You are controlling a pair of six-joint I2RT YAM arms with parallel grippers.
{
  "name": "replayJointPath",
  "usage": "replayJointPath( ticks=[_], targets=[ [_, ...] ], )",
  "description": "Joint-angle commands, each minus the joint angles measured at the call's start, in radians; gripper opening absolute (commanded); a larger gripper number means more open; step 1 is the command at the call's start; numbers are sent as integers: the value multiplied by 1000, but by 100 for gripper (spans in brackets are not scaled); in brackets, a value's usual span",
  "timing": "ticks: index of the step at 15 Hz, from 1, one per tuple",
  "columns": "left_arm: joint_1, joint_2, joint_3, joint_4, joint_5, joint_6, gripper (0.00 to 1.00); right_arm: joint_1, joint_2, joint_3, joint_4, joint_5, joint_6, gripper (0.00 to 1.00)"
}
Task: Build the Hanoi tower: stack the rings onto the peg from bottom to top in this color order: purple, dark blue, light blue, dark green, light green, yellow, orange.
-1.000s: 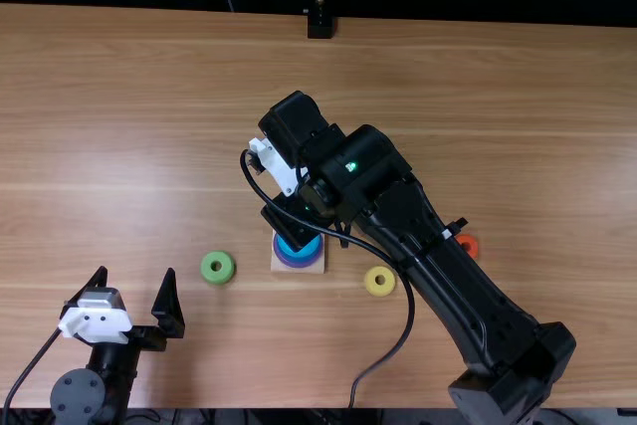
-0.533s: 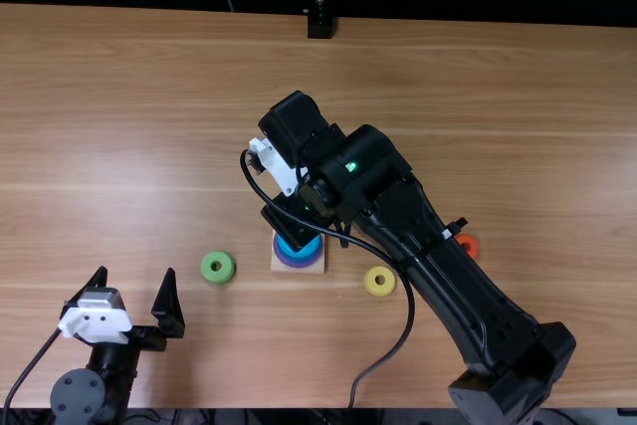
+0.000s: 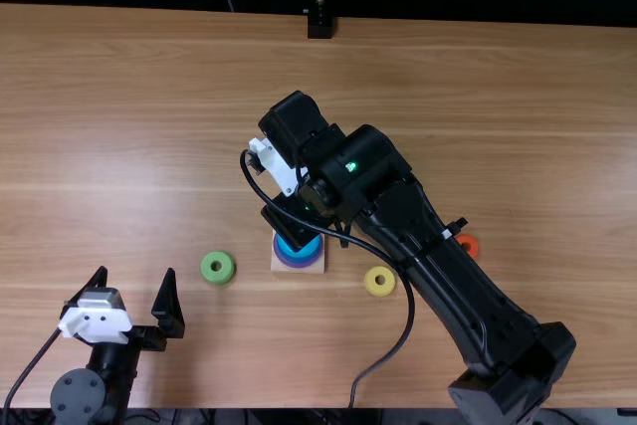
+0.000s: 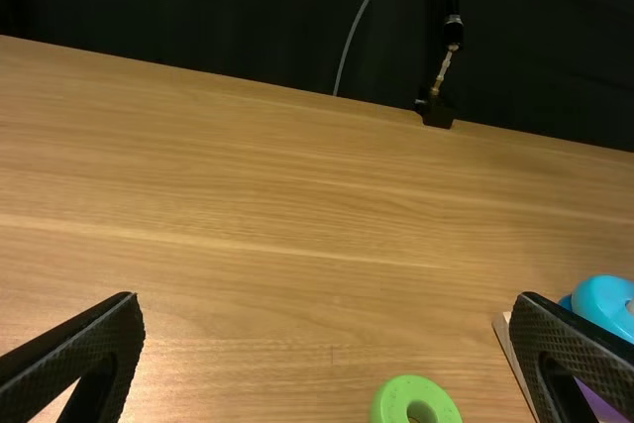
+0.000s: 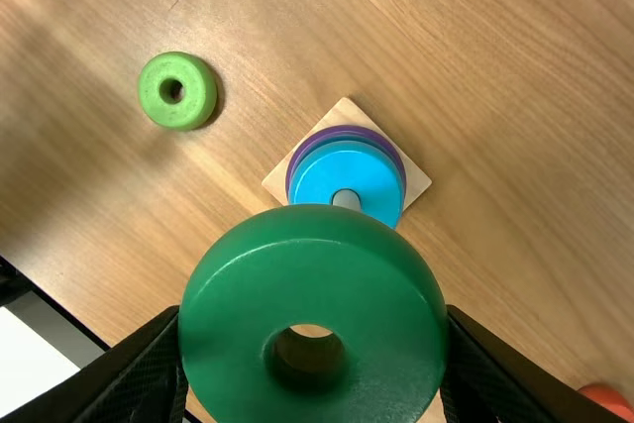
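Note:
In the top view the left gripper [image 3: 137,273] stands open at the lower left; in the left wrist view its fingers are wide apart, nothing held by this gripper [image 4: 327,300]. The right gripper [image 3: 297,218] hangs above the wooden base [image 3: 314,267], partly covering it. In the right wrist view the right gripper [image 5: 313,322] is shut on the dark green ring [image 5: 313,245], held off the table. Beyond it, the light blue ring [image 5: 347,173] surrounds the grey peg [image 5: 347,200], above dark blue and purple [image 5: 342,132]. The light green ring [image 3: 218,267] lies left of the base.
The yellow ring [image 3: 379,281] lies right of the base. Farther right, the orange ring [image 3: 467,245] is beside the right arm, which crosses the table diagonally with a looping cable. A black stand [image 3: 319,25] is at the far edge.

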Motion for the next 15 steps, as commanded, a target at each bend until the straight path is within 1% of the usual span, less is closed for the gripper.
replayJointPath(
  ticks=[1,3,10,11,12,13,14,15],
  targets=[
    [4,-12,-50,-14,19,7,100,-13,15,-11,0,0,-8,0],
    [4,-12,-50,-14,19,7,100,-31,15,-12,0,-2,-8,0],
    [4,-12,-50,-14,19,7,100,-28,17,-6,4,-2,-6,0],
    [4,-12,-50,-14,19,7,100,-27,20,2,4,-4,-4,13],
    [4,-12,-50,-14,19,7,100,-27,25,3,4,-4,2,41],
    [4,-12,-50,-14,19,7,100,-25,29,5,4,-4,5,55],
    [4,-12,-50,-14,19,7,100,-24,31,6,4,-2,5,66],
    [4,-12,-50,-14,19,7,100,-22,31,6,6,-2,5,67]
  ],
)
